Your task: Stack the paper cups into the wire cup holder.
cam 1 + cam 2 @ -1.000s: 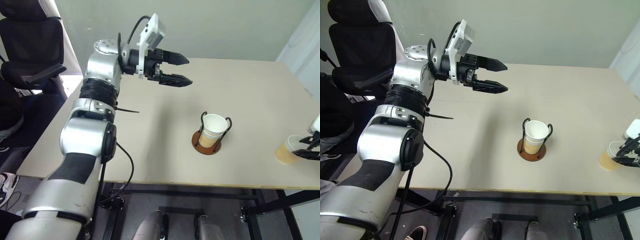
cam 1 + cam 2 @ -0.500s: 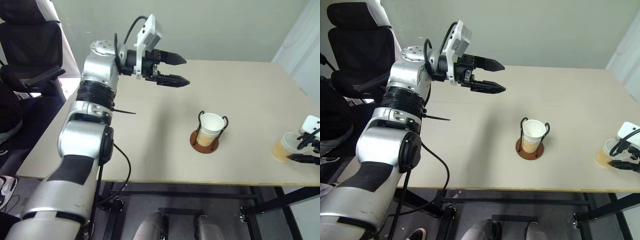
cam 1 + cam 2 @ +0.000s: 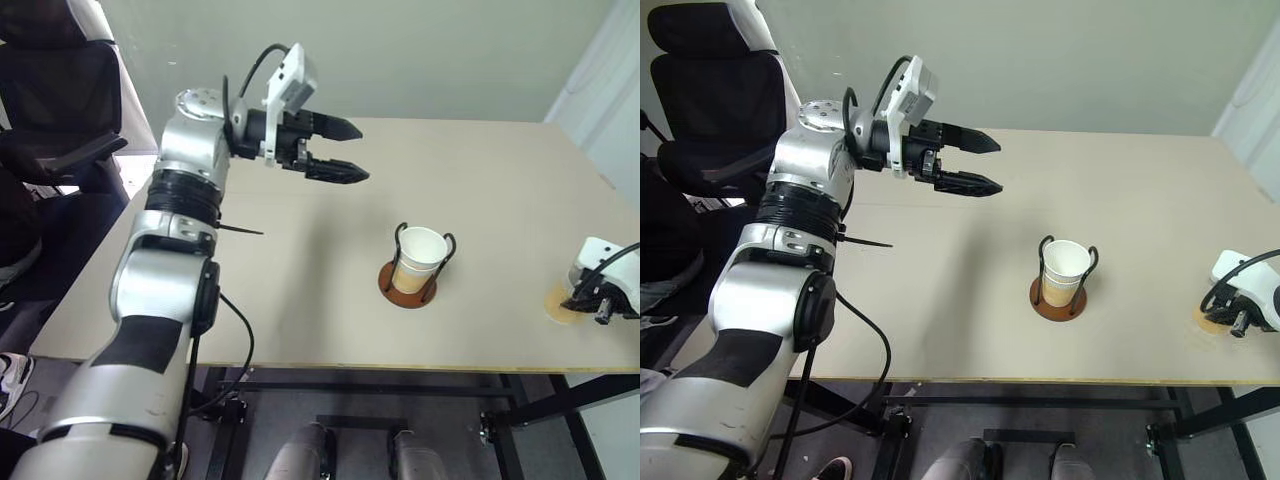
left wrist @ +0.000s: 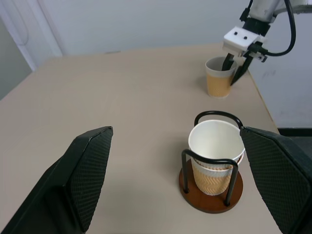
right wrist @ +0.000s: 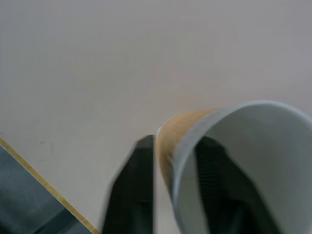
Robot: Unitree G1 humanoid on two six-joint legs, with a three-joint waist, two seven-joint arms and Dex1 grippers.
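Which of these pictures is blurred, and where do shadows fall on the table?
Right wrist view: blurred, the paper cup and the right gripper pinching its wall are soft. Left wrist view: sharp on the wire cup holder; the left gripper looks dark. Left eye view: a faint shadow lies on the table under the left arm.

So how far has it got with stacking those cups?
Cups already sit in the wire cup holder mid-table; how many are nested is unclear. The right gripper is pinching the wall of a loose paper cup near the table edge, one finger inside. That cup must be carried over. The left gripper hangs open, empty.
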